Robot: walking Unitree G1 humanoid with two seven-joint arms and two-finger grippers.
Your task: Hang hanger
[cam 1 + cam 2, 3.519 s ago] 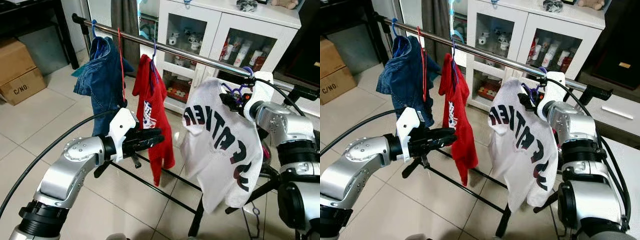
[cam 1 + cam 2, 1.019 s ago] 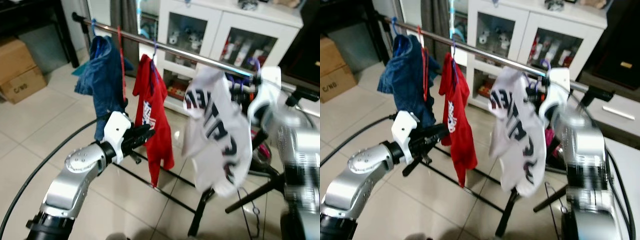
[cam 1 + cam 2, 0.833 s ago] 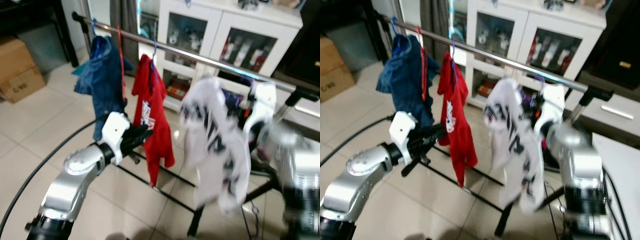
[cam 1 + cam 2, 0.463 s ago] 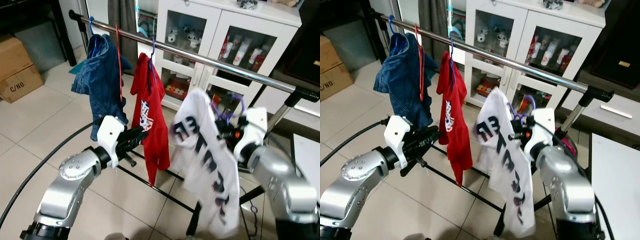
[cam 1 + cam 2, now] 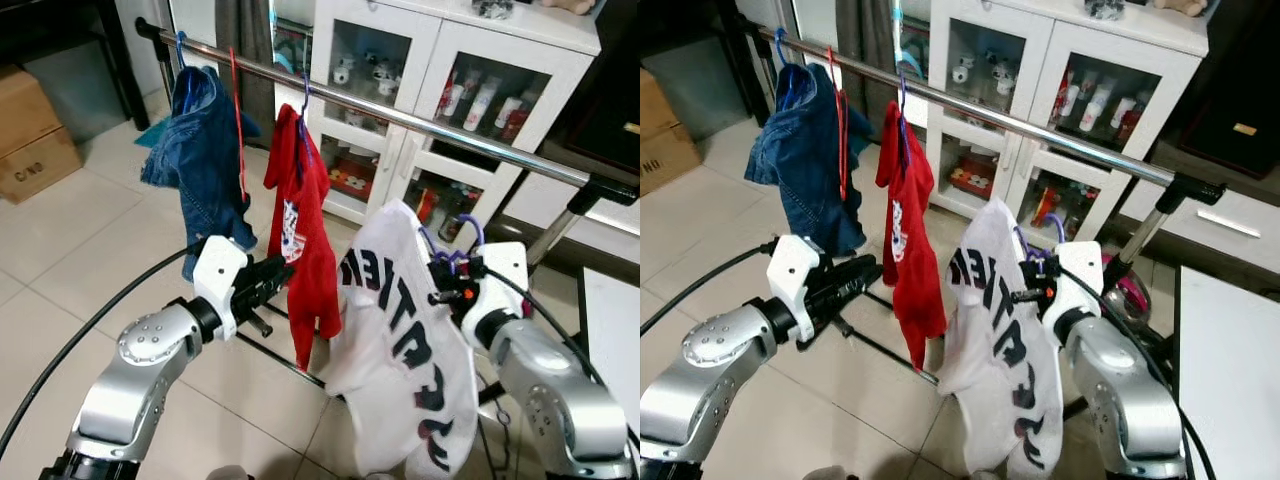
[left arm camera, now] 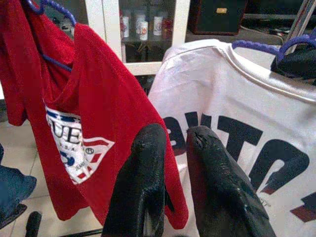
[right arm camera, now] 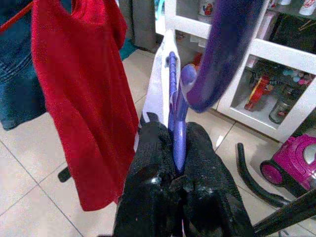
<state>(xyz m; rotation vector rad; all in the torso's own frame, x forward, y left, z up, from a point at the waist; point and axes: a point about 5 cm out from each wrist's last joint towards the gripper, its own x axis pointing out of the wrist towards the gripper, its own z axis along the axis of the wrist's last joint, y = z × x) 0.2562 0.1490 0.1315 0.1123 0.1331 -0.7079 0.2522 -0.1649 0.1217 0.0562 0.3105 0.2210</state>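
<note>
Below the rail (image 5: 400,118), off it: purple hanger (image 5: 452,250), pinched at the neck by the right gripper (image 7: 174,163), fingers (image 7: 154,148) closed tight on either side of the stem. Hook curving up at 12 o'clock from the gripper, not touching the bar. Draped on it, a white shirt (image 5: 405,350) with dark lettering, hem cut off at the bottom edge of the head views; most of the hanger's arms hidden under the cloth. On the rail at 10 o'clock from the hanger, a red shirt (image 5: 305,230) on its own hanger, and further along at 9 to 10 o'clock, a denim garment (image 5: 205,150) beside a bare red hanger (image 5: 238,120). Left gripper (image 6: 173,163) raised at 9 o'clock from the white shirt, just in front of the red shirt's lower edge, holding nothing, fingers nearly together with a narrow gap. Behind the rail at 12 o'clock, a white cabinet (image 5: 440,60) with glass doors; contents too small to make out. At 9 o'clock on the floor, a cardboard box (image 5: 38,140), partly cut off. Pink vacuum (image 7: 291,168) on the floor, partly out of frame.
</note>
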